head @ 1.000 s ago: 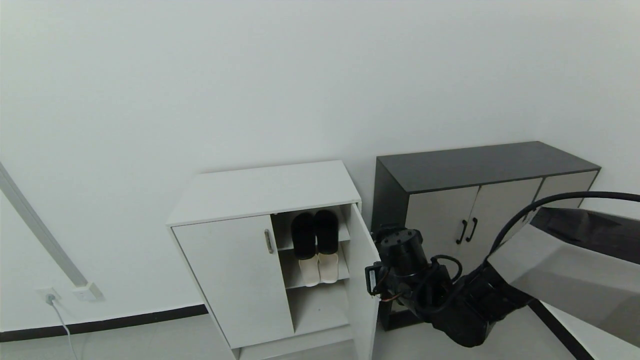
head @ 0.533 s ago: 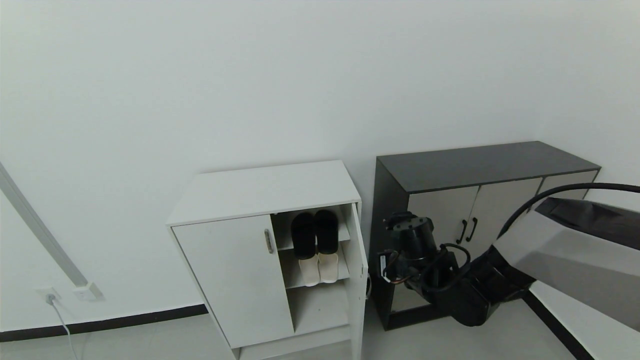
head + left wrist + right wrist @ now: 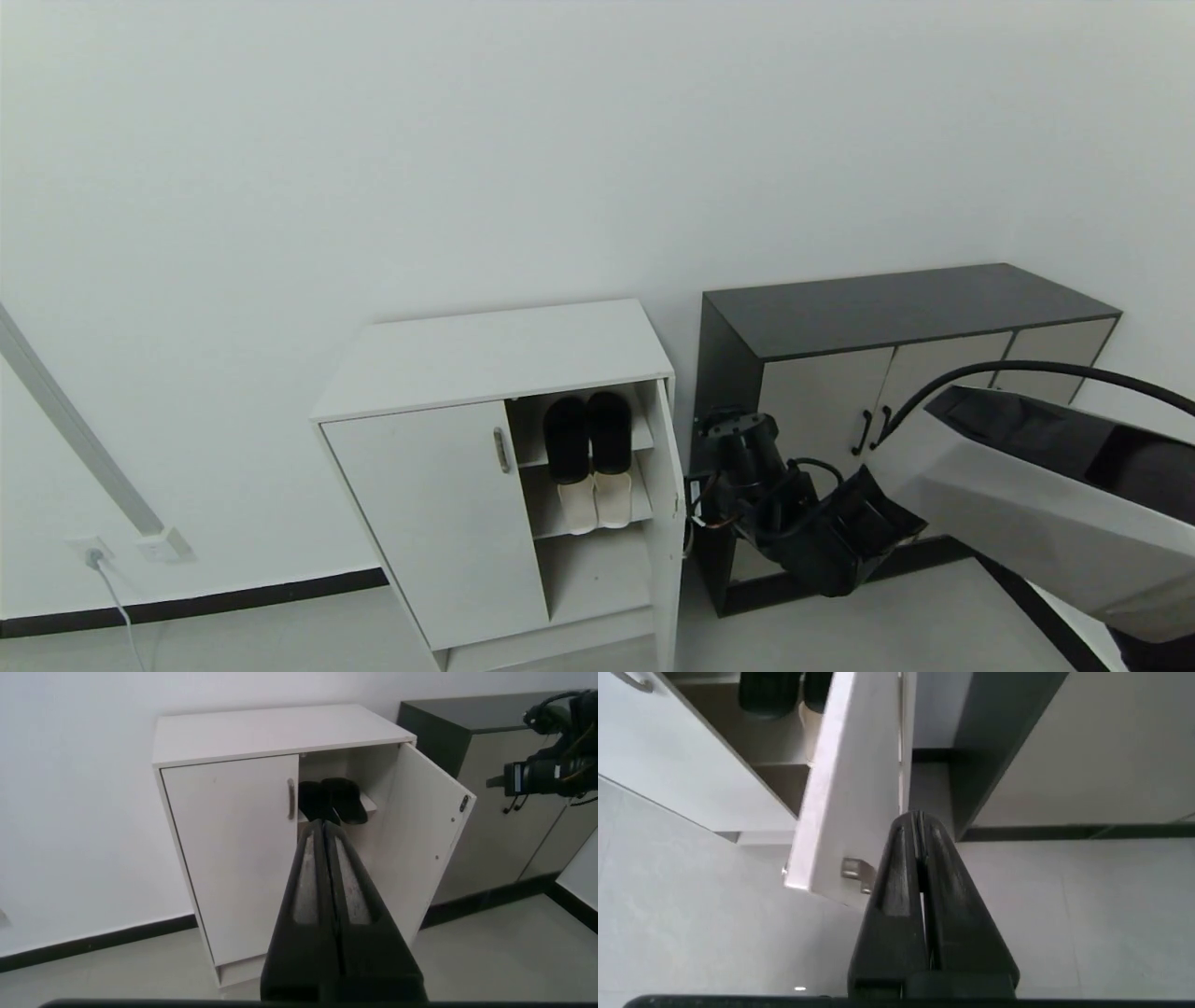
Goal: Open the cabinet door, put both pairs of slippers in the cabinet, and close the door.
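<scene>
One cabinet door [image 3: 850,784] sits beside right jaws, perhaps touching.

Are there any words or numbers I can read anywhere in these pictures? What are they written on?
No, there are none to read here.
The white cabinet, its open door and the dark cabinet are plain, with no print.
The black slippers and the white slippers show no writing.
The wall socket is too small to tell whether it carries any mark.
</scene>
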Motion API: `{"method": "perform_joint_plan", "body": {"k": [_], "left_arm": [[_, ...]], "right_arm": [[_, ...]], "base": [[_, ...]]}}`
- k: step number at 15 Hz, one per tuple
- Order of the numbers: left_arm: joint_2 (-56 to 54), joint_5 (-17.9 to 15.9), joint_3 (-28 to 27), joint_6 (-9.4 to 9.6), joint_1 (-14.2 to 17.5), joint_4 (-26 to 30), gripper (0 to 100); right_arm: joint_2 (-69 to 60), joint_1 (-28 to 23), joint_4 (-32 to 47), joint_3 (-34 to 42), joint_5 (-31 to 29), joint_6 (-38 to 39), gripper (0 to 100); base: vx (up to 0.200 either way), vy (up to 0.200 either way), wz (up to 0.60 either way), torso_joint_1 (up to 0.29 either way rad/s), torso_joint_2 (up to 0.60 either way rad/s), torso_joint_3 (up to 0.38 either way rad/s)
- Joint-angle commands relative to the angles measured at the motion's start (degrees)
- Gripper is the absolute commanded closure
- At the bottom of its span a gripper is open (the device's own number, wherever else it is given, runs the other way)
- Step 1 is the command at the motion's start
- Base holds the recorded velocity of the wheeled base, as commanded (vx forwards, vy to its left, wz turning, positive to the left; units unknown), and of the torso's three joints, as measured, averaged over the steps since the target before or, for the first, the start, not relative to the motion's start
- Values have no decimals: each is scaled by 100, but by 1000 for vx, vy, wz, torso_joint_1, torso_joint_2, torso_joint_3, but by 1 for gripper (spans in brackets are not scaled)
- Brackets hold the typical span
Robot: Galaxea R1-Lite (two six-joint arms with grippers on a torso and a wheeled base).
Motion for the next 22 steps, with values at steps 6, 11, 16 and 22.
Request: {"method": "perform_joint_plan", "body": {"k": [6, 11, 16, 22], "left_arm": [[7, -6, 1, -1, 0, -1, 100], [7, -6, 1, -1, 0, -1, 100], [7, -6, 1, -1, 0, -1, 100], [7, -6, 1, -1, 0, -1, 100]], "right_arm": [[-546, 712, -34, 224, 851, 336, 100], [-1354, 659, -447, 1164, 1423, -113, 100], [-1407, 571, -781, 1331, 1440, -183, 100], [-1284, 562, -1484, 1735, 1484, -341, 100]], "base": [[0, 0, 0, 0, 0, 0], [0, 0, 0, 0, 0, 0], [0, 0, 360, 0, 0, 2], [0, 0, 300, 4, 1, 3]]}}
